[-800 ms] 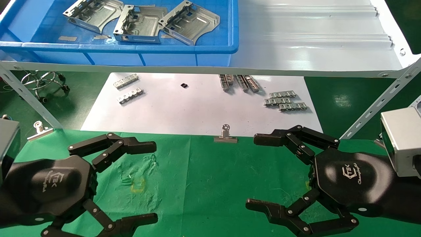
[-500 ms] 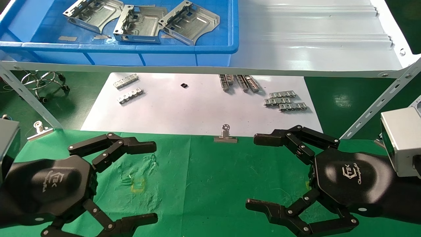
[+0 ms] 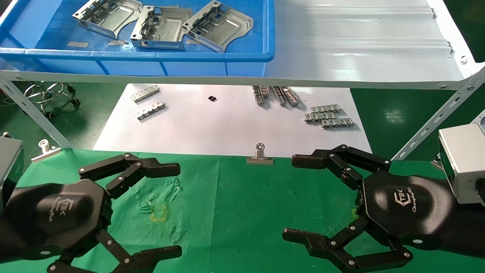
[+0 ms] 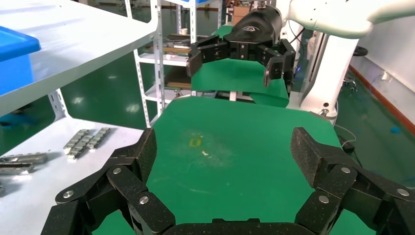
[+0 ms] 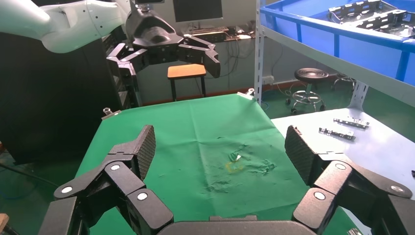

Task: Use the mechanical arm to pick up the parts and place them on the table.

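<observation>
Green table (image 3: 235, 212) bare; parts (image 3: 163, 22) in blue bin (image 3: 227, 57); both grippers' jaws wide.

Big blue plastic bin (image 3: 242, 57) up on a pale grey ribbed metal shelf (image 3: 360, 49), propped by perforated grey angle struts (image 3: 435, 117). Below, a white sheet (image 3: 227, 129) scattered with small ridged silver strips (image 3: 329, 116), more over on its right (image 3: 147, 101), plus a tiny black bit (image 3: 212, 98). Silver binder clip (image 3: 260, 156) pinching the near edge, another (image 3: 45, 149) off to the left. Chrome stool base (image 3: 51, 94) on the floor behind.
</observation>
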